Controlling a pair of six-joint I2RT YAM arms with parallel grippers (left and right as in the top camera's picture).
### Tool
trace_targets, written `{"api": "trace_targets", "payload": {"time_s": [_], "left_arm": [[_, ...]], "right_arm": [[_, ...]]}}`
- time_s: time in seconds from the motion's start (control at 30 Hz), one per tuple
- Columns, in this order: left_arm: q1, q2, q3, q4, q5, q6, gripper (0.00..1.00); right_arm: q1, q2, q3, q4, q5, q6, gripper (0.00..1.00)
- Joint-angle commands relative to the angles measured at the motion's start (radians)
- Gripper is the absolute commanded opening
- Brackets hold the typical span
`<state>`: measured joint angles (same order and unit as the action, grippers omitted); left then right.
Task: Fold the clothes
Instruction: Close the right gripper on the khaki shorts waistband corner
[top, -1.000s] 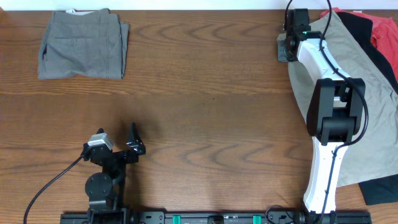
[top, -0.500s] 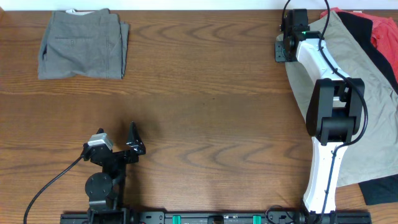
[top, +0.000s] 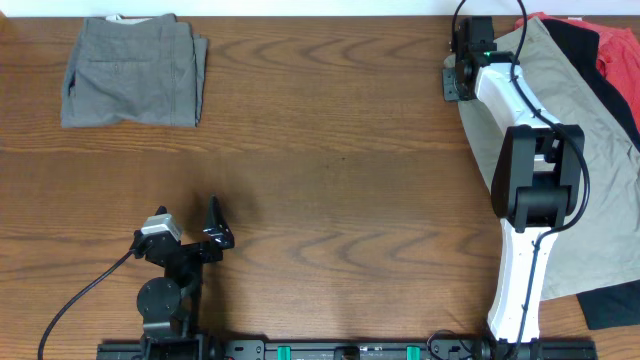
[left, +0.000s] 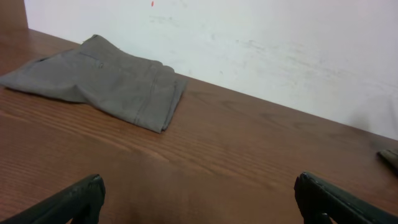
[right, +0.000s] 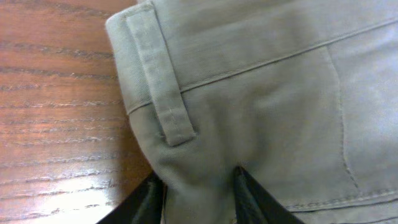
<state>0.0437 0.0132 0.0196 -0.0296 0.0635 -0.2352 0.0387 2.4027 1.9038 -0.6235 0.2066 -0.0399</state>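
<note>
The pale khaki shorts (top: 590, 150) lie spread at the table's right side, on top of other clothes. My right gripper (top: 458, 78) is at their far left corner, by the waistband. In the right wrist view the fingers (right: 199, 193) are parting at the khaki cloth (right: 249, 74) just below a belt loop (right: 161, 81), at the cloth's edge on the wood. My left gripper (top: 215, 225) rests open and empty near the front left; its fingertips (left: 199, 199) stand wide apart over bare wood.
Darker grey folded shorts (top: 132, 70) lie at the far left corner, also in the left wrist view (left: 106, 81). A red cloth (top: 620, 50) and a black garment (top: 610, 305) lie under the khaki shorts at the right edge. A white wall stands behind the table.
My right gripper has stayed at the shorts' corner. The left arm has not moved.
</note>
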Motion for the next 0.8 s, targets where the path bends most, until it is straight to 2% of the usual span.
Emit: {"api": "trace_targets", "payload": {"time_s": [0.0, 0.33, 0.53, 0.63, 0.77], "left_arm": [[-0.002, -0.002, -0.015, -0.036, 0.003, 0.002, 0.98], [-0.002, -0.002, -0.015, -0.036, 0.003, 0.002, 0.98], [-0.002, -0.002, -0.015, -0.036, 0.003, 0.002, 0.98], [-0.002, -0.002, -0.015, -0.036, 0.003, 0.002, 0.98], [-0.002, -0.002, -0.015, -0.036, 0.003, 0.002, 0.98]], "right_arm": [[-0.011, 0.045, 0.010, -0.011, -0.058, -0.022, 0.43], [-0.008, 0.085, 0.010, -0.013, -0.037, -0.021, 0.43], [-0.014, 0.096, 0.010, -0.008, 0.009, -0.021, 0.23], [-0.018, 0.096, 0.010, -0.007, 0.014, -0.021, 0.03], [-0.019, 0.093, 0.012, -0.008, 0.014, -0.017, 0.01]]}}
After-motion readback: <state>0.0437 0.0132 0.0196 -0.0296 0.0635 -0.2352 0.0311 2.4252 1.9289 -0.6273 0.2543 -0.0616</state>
